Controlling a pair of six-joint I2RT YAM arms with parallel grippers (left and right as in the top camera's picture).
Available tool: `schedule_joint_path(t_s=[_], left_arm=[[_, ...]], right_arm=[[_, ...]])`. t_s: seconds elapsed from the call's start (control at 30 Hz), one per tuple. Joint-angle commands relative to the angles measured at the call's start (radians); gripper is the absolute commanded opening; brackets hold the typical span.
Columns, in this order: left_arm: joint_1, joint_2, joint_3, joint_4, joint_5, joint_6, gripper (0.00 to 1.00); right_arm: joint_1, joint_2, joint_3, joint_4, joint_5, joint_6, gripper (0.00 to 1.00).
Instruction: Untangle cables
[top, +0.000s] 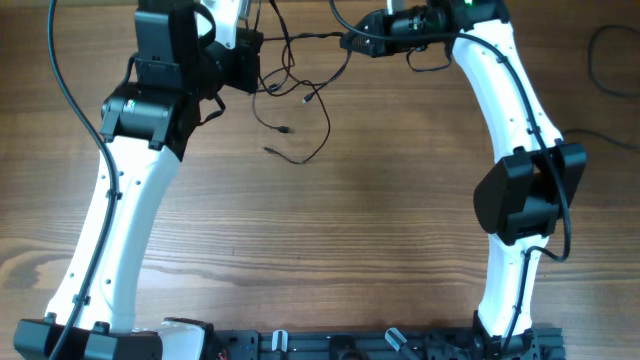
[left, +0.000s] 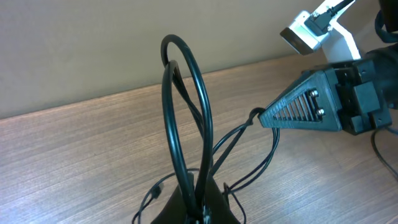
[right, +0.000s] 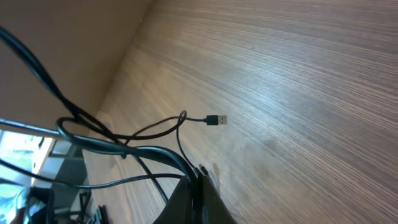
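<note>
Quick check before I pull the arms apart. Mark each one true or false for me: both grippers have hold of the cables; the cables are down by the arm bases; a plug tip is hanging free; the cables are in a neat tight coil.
1. Both the left gripper and the right gripper are shut on the cables. True.
2. The cables sit near the arm bases. False: they are at the far side of the table, strung between the grippers.
3. A plug tip is free, held by neither gripper. True.
4. The cables form a neat tight coil. False: they are loose strands, with one loop standing up from the left gripper.
</note>
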Motion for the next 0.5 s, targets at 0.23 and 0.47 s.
schedule_joint_path(t_s=[0.23, 0.47], left_arm=[[0.018, -0.041, 0.027, -0.018, -0.082, 0.050, 0.04], [0.018, -0.041, 0.027, -0.018, -0.081, 0.049, 0.04]], right_arm=[[-0.178, -0.005, -0.003, -0.006, 0.202, 0.092, 0.04], [-0.173, -0.005, -0.003, -0.059, 0.177, 0.043, 0.06]])
